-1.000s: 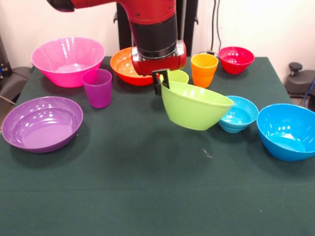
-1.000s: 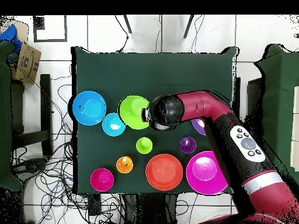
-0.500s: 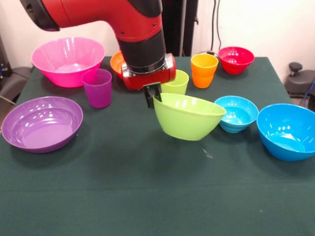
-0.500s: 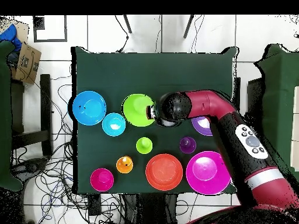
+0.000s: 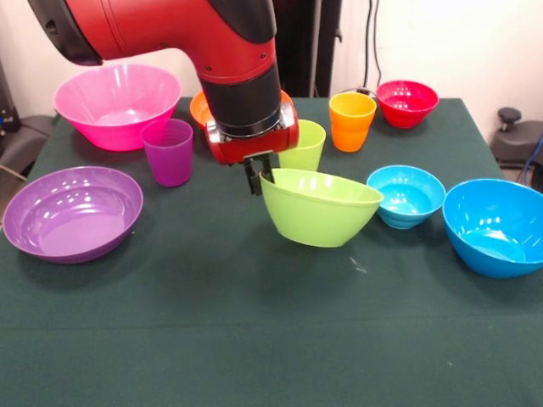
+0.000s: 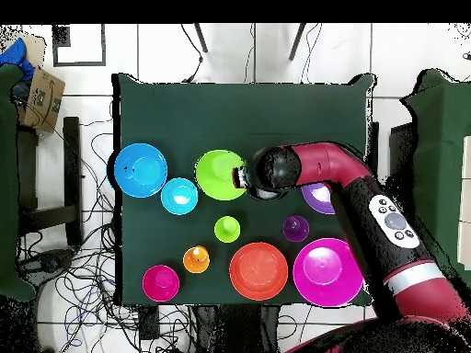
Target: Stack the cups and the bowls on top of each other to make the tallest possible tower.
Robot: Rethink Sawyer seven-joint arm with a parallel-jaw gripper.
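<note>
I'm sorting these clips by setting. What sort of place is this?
Likely a robotics lab: a green-clothed table set with bright plastic bowls, loose cables across the tiled floor, and a red arm's gripper holding the lime green bowl.

Green-clothed table (image 5: 212,339), purple bowl (image 5: 72,212), blue bowl (image 5: 495,225), purple cup (image 5: 168,151)

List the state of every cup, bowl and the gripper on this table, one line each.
Gripper: shut on green bowl's rim.
Green bowl: held, tilted.
Green cup: upright.
Purple cup: upright.
Orange cup: upright.
Pink bowl: upright, empty.
Purple bowl: upright, empty.
Blue bowl: upright, empty.
</note>
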